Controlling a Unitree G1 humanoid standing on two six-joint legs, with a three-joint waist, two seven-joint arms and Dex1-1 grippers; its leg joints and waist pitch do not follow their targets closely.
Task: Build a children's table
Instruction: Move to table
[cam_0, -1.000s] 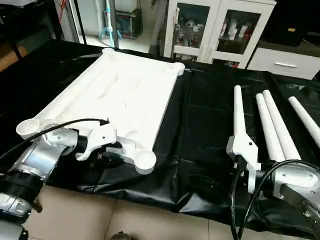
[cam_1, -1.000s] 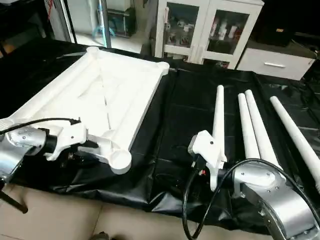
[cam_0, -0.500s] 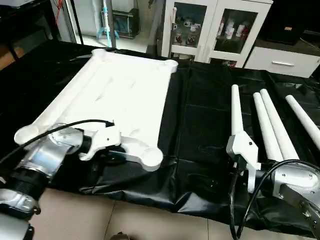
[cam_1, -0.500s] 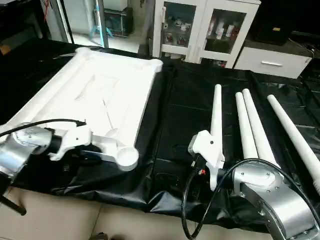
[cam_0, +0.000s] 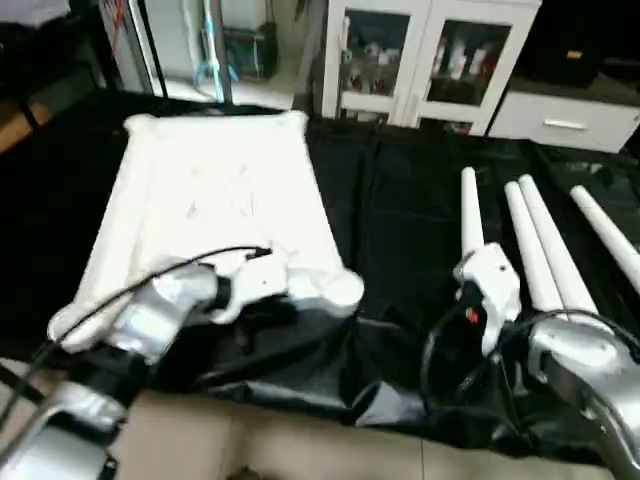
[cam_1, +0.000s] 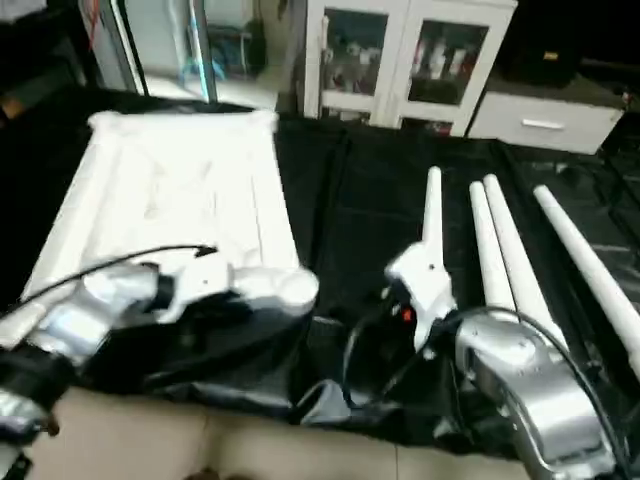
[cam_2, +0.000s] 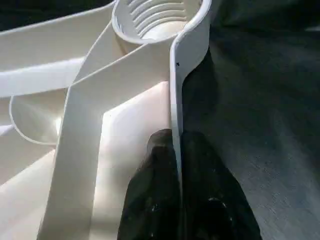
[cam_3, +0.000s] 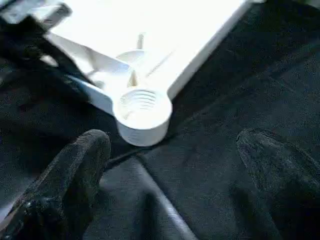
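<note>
A white plastic table top (cam_0: 215, 200) lies underside up on a black sheet (cam_0: 400, 220), occupying the 10 o'clock part of the head view. The left gripper (cam_2: 177, 170) pinches the top's thin side wall just beside a round threaded corner socket (cam_2: 157, 20), one black finger on each face of the wall. At 3 o'clock, four tapered white legs (cam_0: 535, 250) lie side by side, well apart from the top. The right gripper (cam_3: 180, 170) hangs over the sheet near that same socket (cam_3: 142, 112), its black fingers (cam_3: 75, 170) spread wide, holding nothing. Glass-fronted white cabinets (cam_0: 430, 50) stand at 12 o'clock.
</note>
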